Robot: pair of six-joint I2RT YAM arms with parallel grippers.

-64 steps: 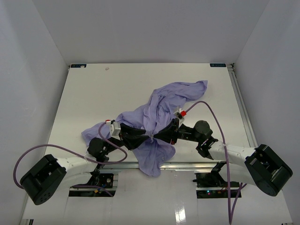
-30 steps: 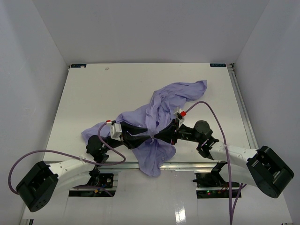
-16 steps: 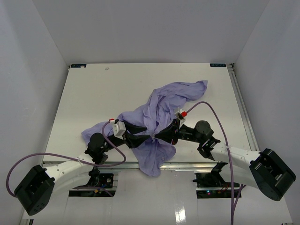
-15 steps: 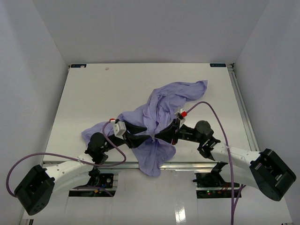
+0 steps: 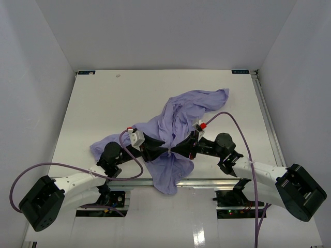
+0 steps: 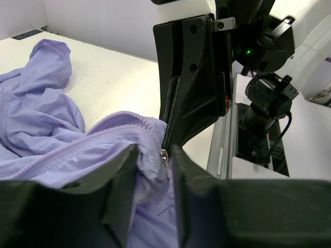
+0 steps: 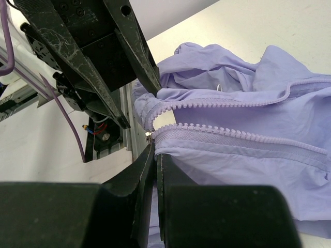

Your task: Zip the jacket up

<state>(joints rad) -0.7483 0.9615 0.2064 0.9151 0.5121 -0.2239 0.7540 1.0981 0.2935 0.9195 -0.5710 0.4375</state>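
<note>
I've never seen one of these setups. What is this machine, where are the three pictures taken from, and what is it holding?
It is a robot with two arms, the left arm and the right arm, bolted at the near edge of a white table. One picture looks down from above and behind them. The other two come from a camera on each wrist, so each shows its own fingers at the bottom. On the table lies a crumpled lavender jacket, its zipper undone. The right hand is shut, pinching the jacket just below the zipper's slider. The left hand faces it, fingers apart on either side of the slider.
</note>
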